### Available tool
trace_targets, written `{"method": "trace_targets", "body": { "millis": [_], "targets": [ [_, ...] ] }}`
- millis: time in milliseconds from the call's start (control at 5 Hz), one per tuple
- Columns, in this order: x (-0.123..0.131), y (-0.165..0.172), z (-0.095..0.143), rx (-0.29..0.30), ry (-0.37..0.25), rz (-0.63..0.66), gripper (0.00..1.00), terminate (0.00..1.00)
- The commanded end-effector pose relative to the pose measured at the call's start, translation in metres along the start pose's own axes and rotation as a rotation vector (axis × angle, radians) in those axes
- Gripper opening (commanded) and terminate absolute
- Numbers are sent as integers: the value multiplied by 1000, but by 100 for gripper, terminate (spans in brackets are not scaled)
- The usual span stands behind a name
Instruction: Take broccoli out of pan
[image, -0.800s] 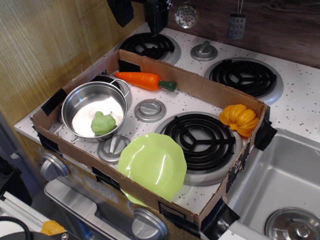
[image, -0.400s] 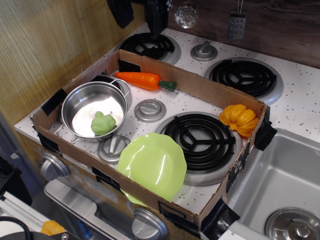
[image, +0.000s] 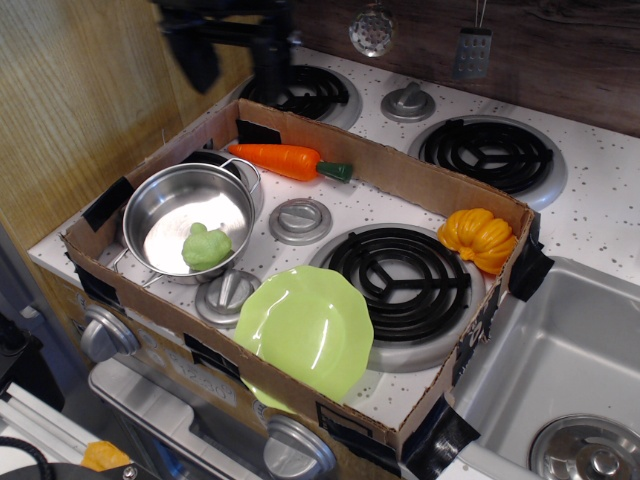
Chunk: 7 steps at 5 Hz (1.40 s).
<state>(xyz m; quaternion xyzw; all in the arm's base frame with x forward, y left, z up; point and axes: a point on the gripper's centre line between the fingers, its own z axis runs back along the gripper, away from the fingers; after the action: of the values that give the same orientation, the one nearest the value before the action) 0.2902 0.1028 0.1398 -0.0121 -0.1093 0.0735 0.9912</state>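
Observation:
The broccoli (image: 206, 246), a small pale-green lumpy toy, lies inside the pan (image: 170, 205), a shiny steel pot at the left end of the cardboard tray. My gripper (image: 232, 62) is dark and blurred at the top left, high above the back-left burner and well above and behind the pan. Its two fingers (image: 268, 58) hang down apart with nothing between them, so it is open and empty.
A carrot (image: 290, 160) lies at the tray's back wall. A lime-green plate (image: 305, 330) leans at the tray's front. An orange pumpkin (image: 480, 238) sits at the tray's right end. Cardboard walls (image: 390, 160) ring the stove top. A sink (image: 560, 380) is at right.
My gripper has moved left along the top of the view, from above the back-left burner toward the wooden wall. The broccoli and the pan have not moved.

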Motion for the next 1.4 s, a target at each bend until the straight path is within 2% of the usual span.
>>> {"method": "trace_targets", "body": {
  "millis": [0,400,600,800,1200],
  "targets": [
    [-17,19,-1,34,-40,119,100,0],
    [-43,26,-33,104,-4,244,100,0],
    [-41,26,-40,148,19,220,100,0],
    [-44,26,-49,158,19,225,100,0],
    [-56,25,-74,132,-5,274,100,0]
  ]
}}
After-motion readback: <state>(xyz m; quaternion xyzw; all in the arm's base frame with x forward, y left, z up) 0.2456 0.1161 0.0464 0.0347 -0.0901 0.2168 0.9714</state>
